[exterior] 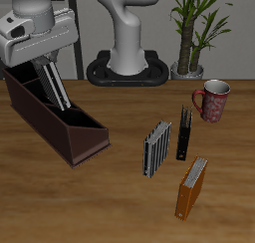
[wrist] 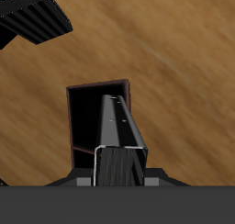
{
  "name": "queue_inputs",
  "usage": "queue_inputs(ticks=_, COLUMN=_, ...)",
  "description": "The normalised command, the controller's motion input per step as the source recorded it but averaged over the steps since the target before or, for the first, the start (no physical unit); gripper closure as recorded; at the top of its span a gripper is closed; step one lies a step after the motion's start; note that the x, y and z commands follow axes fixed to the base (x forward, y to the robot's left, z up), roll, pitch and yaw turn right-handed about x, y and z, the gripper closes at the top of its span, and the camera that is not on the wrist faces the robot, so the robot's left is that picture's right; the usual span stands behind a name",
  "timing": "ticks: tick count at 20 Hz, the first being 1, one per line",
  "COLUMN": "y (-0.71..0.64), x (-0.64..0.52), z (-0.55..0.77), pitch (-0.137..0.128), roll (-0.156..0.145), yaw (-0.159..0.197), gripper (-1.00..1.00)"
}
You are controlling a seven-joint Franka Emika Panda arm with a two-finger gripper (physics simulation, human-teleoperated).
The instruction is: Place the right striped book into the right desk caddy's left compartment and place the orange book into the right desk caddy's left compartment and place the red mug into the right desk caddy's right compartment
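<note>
My gripper (exterior: 46, 64) is shut on the right striped book (exterior: 56, 84), held tilted over the dark maroon desk caddy (exterior: 78, 139). The book's lower end is still above the caddy. I cannot tell which compartment it is over. In the wrist view the book (wrist: 120, 136) hangs from my gripper (wrist: 119, 171) over a dark caddy opening (wrist: 84, 117). The orange book (exterior: 191, 187) stands near the table's front edge. The red mug (exterior: 211, 100) stands farther back, beside the plant.
The other striped book (exterior: 156, 148) stands on the table between the caddy and a slim black book (exterior: 184, 133); a striped book also shows in the wrist view (wrist: 37, 21). The robot base (exterior: 127, 68) and a potted plant (exterior: 195, 28) stand at the back.
</note>
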Motion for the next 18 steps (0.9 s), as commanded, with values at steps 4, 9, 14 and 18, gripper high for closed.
queue_inputs(ticks=4, y=0.18, x=0.04, z=-0.03, pitch=0.011, roll=-0.007, yaw=-0.016, gripper=1.00)
queue_inputs(ticks=9, y=0.17, x=-0.01, z=-0.12, pitch=0.029, roll=0.002, yaw=0.001, gripper=1.00)
queue_inputs(ticks=14, y=0.07, x=0.03, z=-0.19, pitch=0.059, roll=-0.020, yaw=0.007, gripper=1.00)
queue_inputs(ticks=18, y=-0.03, x=0.02, z=-0.17, pitch=0.049, roll=-0.030, yaw=0.011, gripper=1.00)
